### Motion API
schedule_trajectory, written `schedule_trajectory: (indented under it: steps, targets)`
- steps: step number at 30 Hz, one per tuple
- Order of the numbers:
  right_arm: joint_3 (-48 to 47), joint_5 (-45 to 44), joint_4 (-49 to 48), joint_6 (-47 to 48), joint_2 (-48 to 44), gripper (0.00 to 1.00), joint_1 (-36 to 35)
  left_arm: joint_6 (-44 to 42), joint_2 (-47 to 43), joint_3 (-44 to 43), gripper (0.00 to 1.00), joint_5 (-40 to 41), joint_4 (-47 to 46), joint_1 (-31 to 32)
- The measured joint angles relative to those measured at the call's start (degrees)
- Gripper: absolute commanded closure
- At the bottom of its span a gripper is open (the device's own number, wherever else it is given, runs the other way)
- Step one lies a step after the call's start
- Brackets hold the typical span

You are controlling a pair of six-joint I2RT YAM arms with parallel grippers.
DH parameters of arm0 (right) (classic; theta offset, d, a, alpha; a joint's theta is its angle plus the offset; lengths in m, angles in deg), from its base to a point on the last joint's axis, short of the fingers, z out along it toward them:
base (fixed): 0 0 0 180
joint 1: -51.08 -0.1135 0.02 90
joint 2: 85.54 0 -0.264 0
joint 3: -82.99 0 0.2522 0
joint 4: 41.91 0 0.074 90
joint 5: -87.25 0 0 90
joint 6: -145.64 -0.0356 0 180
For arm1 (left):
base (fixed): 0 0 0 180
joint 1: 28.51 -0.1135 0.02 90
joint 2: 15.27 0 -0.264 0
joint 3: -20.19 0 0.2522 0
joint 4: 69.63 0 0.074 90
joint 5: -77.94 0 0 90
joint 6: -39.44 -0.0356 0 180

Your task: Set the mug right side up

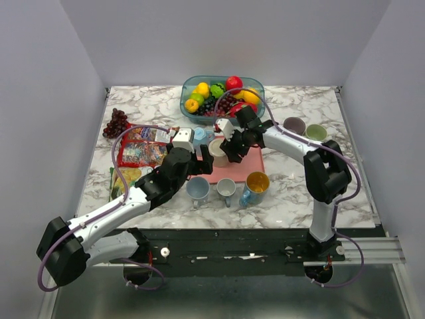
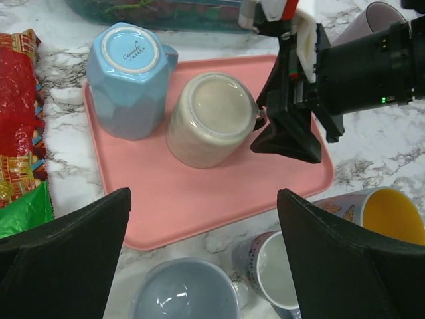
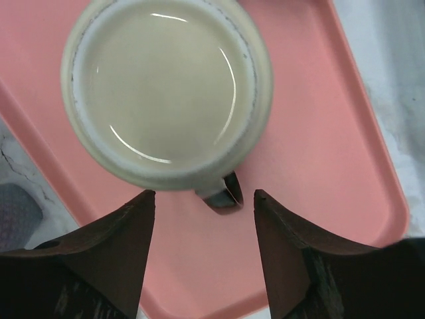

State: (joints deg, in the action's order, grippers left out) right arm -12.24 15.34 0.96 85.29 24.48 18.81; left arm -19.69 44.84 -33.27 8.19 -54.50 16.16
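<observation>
The cream ceramic mug (image 3: 166, 93) sits upside down on the pink tray (image 3: 319, 133): stiff, glazed, probably slick, breakable. The right gripper (image 3: 202, 199) stands parted astride its handle (image 3: 222, 193), the natural hold; the left gripper (image 2: 202, 199) gapes empty.

The upturned base of the blue mug (image 2: 131, 54) bears a small cursive brand mark with a line of tiny print under it, both too fine to read. The printing on the red snack packet (image 2: 18, 113) is blurred.
</observation>
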Motion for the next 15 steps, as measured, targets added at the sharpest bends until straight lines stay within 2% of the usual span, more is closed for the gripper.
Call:
schedule_trajectory:
  steps: [9,12,15]
  targets:
    - [-1.07,-2.14,-1.33,0.35,2.91,0.48,-3.37,-0.02,-0.79,0.00,0.01,0.02,0.20,-0.15]
    - [-0.37,-3.13,-1.97,0.20,2.47,0.57,-3.52,-0.17,-2.69,0.00,0.01,0.04,0.22,-0.31]
    - [0.70,-4.33,-2.60,-0.11,1.64,0.74,-3.52,-0.28,-4.20,0.00,0.01,0.07,0.02,-0.37]
